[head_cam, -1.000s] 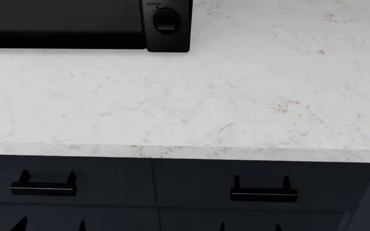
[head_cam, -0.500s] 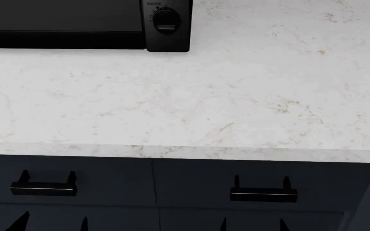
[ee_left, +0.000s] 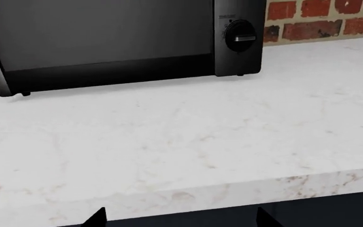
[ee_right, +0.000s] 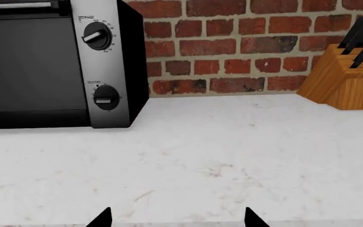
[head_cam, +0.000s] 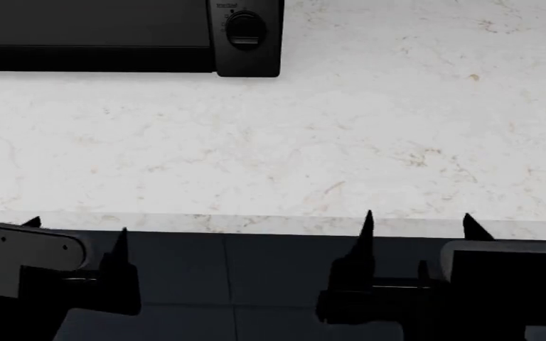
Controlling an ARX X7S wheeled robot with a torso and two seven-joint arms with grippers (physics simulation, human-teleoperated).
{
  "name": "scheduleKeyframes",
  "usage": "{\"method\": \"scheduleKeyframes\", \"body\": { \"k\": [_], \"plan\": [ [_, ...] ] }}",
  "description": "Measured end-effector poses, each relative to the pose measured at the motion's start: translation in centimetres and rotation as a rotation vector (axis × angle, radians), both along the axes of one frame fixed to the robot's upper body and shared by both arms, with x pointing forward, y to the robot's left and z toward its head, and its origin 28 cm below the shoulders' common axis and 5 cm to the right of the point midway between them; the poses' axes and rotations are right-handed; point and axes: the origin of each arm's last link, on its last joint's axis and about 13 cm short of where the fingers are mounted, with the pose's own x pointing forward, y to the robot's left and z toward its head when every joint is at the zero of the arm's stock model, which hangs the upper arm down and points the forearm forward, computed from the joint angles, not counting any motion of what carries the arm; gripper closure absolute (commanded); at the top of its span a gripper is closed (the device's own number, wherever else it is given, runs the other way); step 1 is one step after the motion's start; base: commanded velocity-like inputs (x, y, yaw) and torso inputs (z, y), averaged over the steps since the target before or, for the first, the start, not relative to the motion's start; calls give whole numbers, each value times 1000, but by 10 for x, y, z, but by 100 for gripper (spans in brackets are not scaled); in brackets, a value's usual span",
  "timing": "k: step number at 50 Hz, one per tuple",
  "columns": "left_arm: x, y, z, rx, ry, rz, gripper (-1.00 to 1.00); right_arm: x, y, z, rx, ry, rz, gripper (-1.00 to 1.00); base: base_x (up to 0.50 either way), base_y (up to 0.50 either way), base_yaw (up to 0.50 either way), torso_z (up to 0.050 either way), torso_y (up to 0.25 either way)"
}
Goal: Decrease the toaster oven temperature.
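Turning the toaster oven (ee_right: 49, 66) needs only its stiff upper knob (ee_right: 97, 35); pinch its ridge. Your left gripper (head_cam: 76, 234) and right gripper (head_cam: 415, 229) are spread open.

One toaster oven (ee_right: 43, 66) with two knobs (ee_right: 97, 35); one knife block (ee_right: 344, 82), perhaps four handles; two grippers (head_cam: 74, 238).

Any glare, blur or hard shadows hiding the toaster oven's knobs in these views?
Right wrist view: black boxy toaster oven evenly lit, both round black knobs sharp, markings too small to read. Left wrist view: only one knob shows, no glare. Head view: the oven is cropped at top; no hard shadows on the white marble counter.
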Motion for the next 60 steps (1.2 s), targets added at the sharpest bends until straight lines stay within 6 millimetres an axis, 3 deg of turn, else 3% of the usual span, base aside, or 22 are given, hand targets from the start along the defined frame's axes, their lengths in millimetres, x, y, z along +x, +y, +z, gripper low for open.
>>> {"method": "scheduleKeyframes", "body": {
  "k": [10,23,38,60],
  "plan": [
    [19,-1,41,25,-17,-45,-100,4,-10,48,-30,22,29,-100,0,0,0,0,0],
    [24,-3,64,44,-37,-75,-100,1,-14,76,-83,29,47,-100,147,-388,0,0,0],
    [22,-4,73,53,-53,-88,-100,-5,-14,88,-123,4,67,-100,455,-250,0,0,0],
    [19,-3,74,60,-61,-89,-100,-8,-14,90,-127,3,93,-100,443,-98,0,0,1]
  ]
}}
